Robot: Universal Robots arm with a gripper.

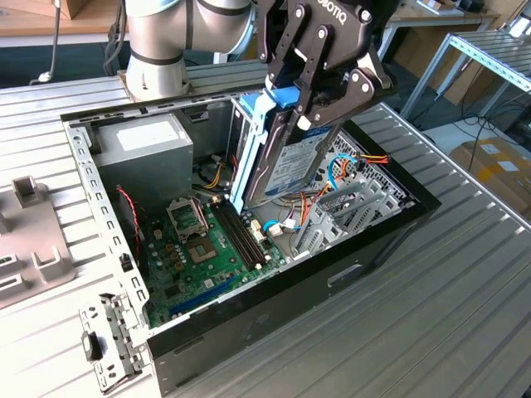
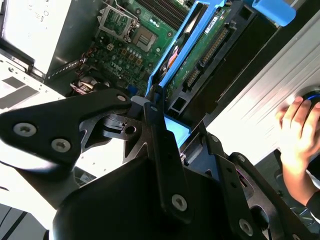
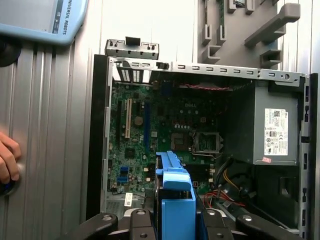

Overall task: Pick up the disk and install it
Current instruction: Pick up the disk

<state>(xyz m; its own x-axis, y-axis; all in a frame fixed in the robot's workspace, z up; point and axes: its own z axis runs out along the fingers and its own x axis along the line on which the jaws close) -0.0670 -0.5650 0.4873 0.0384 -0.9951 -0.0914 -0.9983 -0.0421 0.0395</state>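
Held thing: the flat rectangular disk (image 1: 286,170), a dark body in a bright blue plastic carrier, hangs tilted with its lower end inside the open black computer case (image 1: 373,249), above the green motherboard (image 1: 199,249).
Grip: the black linked claw (image 1: 319,112) is closed on the disk's upper end, clamping its two faces.
Why tilted: probably to feed it edge-first toward the silver metal drive cage (image 1: 348,207) just beside it.
Surroundings: the case lies on the ribbed aluminium desk (image 1: 431,307); a person's hand (image 2: 295,130) lies at the desk's edge.
Hidden: the claw's links mask the contact points, and I cannot tell whether the disk's lower edge touches anything.
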